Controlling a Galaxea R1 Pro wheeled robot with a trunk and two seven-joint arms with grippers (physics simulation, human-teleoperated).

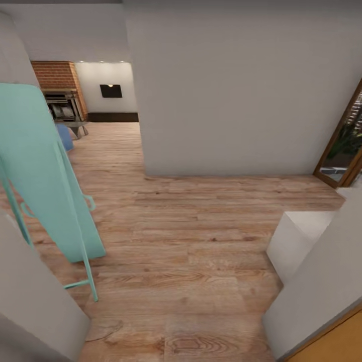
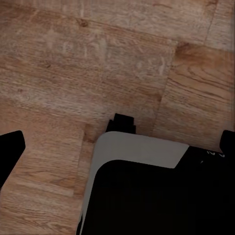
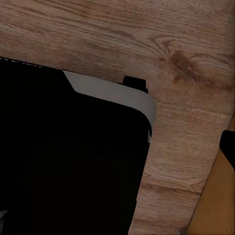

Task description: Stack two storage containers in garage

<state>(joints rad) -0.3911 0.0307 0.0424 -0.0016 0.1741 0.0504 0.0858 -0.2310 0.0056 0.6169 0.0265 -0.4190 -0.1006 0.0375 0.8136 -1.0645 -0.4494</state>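
The two storage containers are out of view, and so are the garage and its floor. I stand in a hallway on light wood planks [image 1: 201, 226]. The living room [image 1: 100, 100] shows far ahead on the left, with its red brick chimney [image 1: 55, 75], dark fireplace [image 1: 63, 105] and low dark cabinet [image 1: 113, 116]. My left gripper [image 2: 117, 147] hangs open over my own black and white base [image 2: 142, 186], its dark fingertips [image 2: 10, 152] at the picture's edges. My right gripper [image 3: 115, 181] is open too and holds nothing.
A teal ironing board [image 1: 45, 176] leans at the left of the passage. A white wall corner [image 1: 226, 100] stands ahead. A wood-framed glass door [image 1: 342, 151] is at the right, a white block [image 1: 296, 241] below it, and an orange-brown panel [image 1: 337, 342] at the lower right.
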